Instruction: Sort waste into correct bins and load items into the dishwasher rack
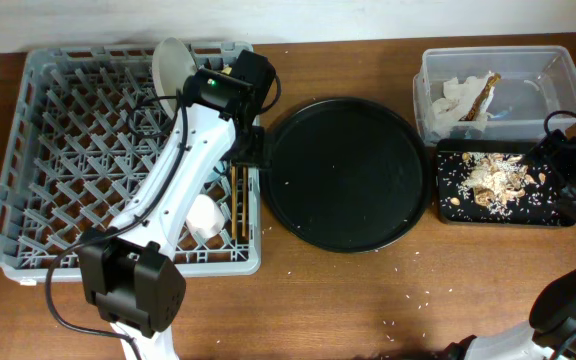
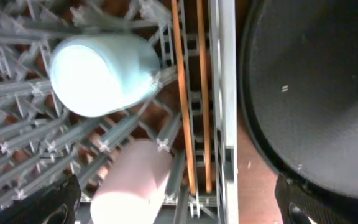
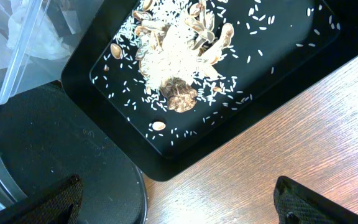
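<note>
Since the chopsticks (image 2: 183, 93) lay slotted along the dishwasher rack's (image 1: 68, 150) right edge, you held the left claw (image 2: 176, 211) spread, empty; right claw (image 3: 179, 208) likewise.

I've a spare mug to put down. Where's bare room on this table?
Free: the large round black tray, bare inside, and the wooden tabletop strip in front of it, bar stray grains. Crowded: the grey plastic rack's right edge, with a light-blue cup, a pink cup and wooden chopsticks; the shallow black rectangular tray, strewn with food scraps.
</note>
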`<state>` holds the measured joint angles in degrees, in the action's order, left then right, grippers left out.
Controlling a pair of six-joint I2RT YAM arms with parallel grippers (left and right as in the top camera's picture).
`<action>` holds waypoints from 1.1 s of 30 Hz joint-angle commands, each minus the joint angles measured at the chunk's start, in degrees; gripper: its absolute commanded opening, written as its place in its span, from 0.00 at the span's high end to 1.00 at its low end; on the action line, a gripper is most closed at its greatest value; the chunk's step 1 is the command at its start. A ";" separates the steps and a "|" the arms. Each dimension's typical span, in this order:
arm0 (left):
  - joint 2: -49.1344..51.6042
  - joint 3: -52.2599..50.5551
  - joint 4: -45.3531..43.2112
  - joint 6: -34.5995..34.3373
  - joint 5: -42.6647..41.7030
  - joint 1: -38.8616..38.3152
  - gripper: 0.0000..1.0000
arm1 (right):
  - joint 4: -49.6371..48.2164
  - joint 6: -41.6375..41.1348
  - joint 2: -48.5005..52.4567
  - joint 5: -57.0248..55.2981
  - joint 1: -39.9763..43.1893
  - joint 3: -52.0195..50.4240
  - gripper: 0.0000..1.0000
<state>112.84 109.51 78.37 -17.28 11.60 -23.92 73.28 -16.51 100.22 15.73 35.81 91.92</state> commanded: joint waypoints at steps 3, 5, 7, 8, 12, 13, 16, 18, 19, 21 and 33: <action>-6.29 0.20 -17.20 16.39 2.14 1.60 0.00 | 0.00 -0.28 -1.51 0.15 0.26 0.37 0.01; -12.28 -0.92 -23.85 25.57 0.66 2.08 0.00 | 0.00 -0.28 -1.51 0.15 0.26 0.37 0.02; -19.52 -3.39 -27.43 27.89 -1.11 5.22 0.00 | 0.00 -0.31 -1.51 0.15 0.26 0.37 0.02; -23.47 -5.79 -28.48 27.89 -3.89 8.02 0.00 | 0.00 -0.28 -1.51 0.15 0.24 0.37 0.02; -42.27 -28.13 -39.50 27.87 -17.14 22.34 0.00 | 0.00 -0.31 -1.51 0.15 0.26 0.37 0.02; -46.71 -34.49 -42.05 27.91 -17.03 23.96 0.00 | 0.00 -0.31 -1.51 0.15 0.26 0.37 0.02; -67.19 -63.28 -58.71 28.76 -14.86 28.06 0.00 | 0.00 -0.31 -1.51 0.15 0.24 0.37 0.01; -80.13 -76.63 -62.97 28.74 -15.04 28.17 0.00 | 0.00 -0.31 -1.51 0.15 0.26 0.37 0.02; -87.69 -83.10 -63.84 28.74 -15.17 28.17 0.00 | 0.00 -0.31 -1.51 0.13 0.26 0.37 0.02; -95.51 -90.05 -65.72 28.74 -15.47 28.17 0.00 | 0.00 -0.31 -1.51 0.15 0.26 0.37 0.01; -111.82 -109.04 -74.23 28.72 -16.35 26.62 0.00 | 0.00 -0.31 -1.51 0.15 0.26 0.37 0.01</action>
<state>4.73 0.84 4.16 10.74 -4.12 3.92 73.25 -16.56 100.01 15.94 35.88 91.92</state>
